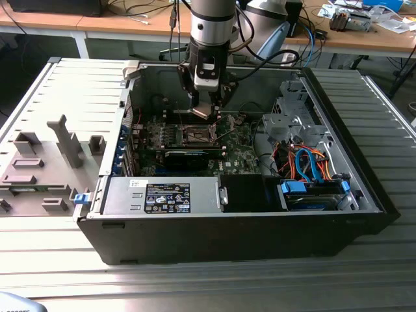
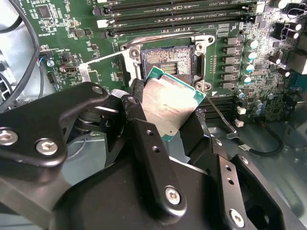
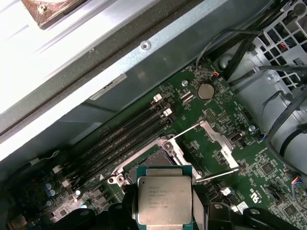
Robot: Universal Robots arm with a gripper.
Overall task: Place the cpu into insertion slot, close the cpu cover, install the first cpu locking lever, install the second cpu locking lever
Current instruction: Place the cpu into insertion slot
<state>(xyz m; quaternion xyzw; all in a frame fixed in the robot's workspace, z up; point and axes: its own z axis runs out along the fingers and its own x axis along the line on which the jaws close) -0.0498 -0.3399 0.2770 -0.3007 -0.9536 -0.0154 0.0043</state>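
An open black computer case (image 1: 234, 227) is laid flat on a ribbed metal tabletop (image 1: 195, 286). A green motherboard (image 1: 237, 153) is seen on its floor.

The gripper (image 1: 207, 109) is positioned over the far part of the case and is closed on the cpu (image 2: 169, 106). The chip is pinched by two opposite edges between the black fingers (image 2: 144, 139). In the second wrist view it is held tilted, with its silvery-grey top turned upward.

The cpu (image 3: 164, 200) is not seated. It is held just above the board, close to the insertion slot (image 2: 168, 60). The slot's dark centre and silvery rim are left uncovered. In the exterior view, the insertion slot (image 1: 197, 135) is found just nearer than the gripper.

In the first wrist view, the cpu cover (image 3: 219, 141) is seen swung open beside the insertion slot (image 3: 146, 165), and green board is visible through its window. Long black memory slots (image 3: 120, 139) are lined up on the slot's other side.

A long black card (image 1: 185, 156) is mounted just nearer than the slot. Orange and blue cables (image 1: 305, 166) are bundled at the exterior view's right. A grey fixture (image 1: 45, 162) with upright blocks is placed outside the case at the exterior view's left.
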